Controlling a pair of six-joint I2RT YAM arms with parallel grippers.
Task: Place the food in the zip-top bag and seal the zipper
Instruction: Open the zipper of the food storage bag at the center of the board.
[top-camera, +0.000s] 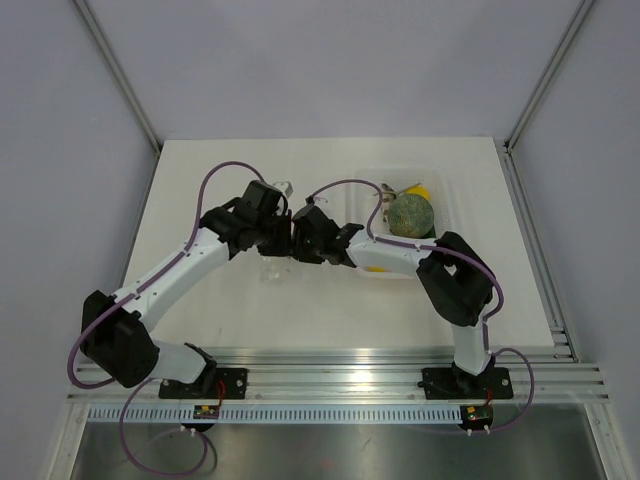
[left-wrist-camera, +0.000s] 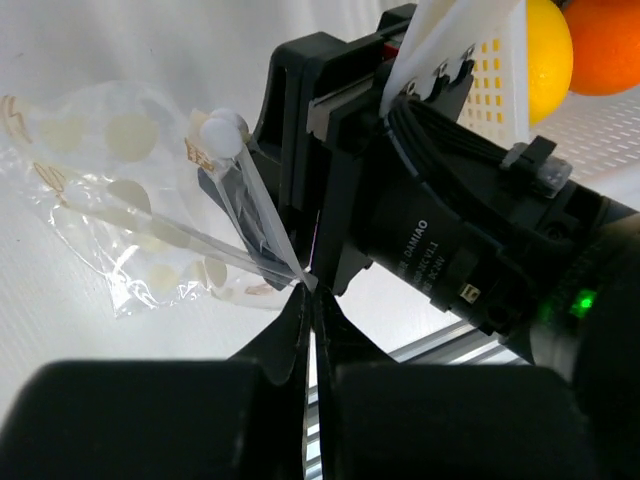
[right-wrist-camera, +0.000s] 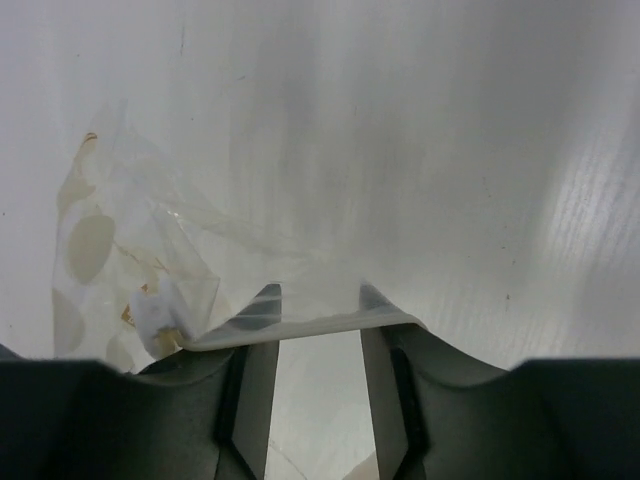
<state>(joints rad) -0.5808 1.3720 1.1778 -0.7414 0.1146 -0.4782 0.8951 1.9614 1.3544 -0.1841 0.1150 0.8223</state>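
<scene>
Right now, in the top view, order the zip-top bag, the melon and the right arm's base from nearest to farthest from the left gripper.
1. zip-top bag: pinched in the left gripper, mid-table.
2. melon: farther right, toward the back.
3. right arm's base: near edge, far right.

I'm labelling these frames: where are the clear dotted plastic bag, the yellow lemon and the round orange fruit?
Clear dotted plastic bag (left-wrist-camera: 120, 200), left wrist view, crinkled middle.
Yellow lemon (left-wrist-camera: 548, 55), left wrist view, visible rounded side.
Round orange fruit (left-wrist-camera: 610, 40), left wrist view, lower face.
</scene>
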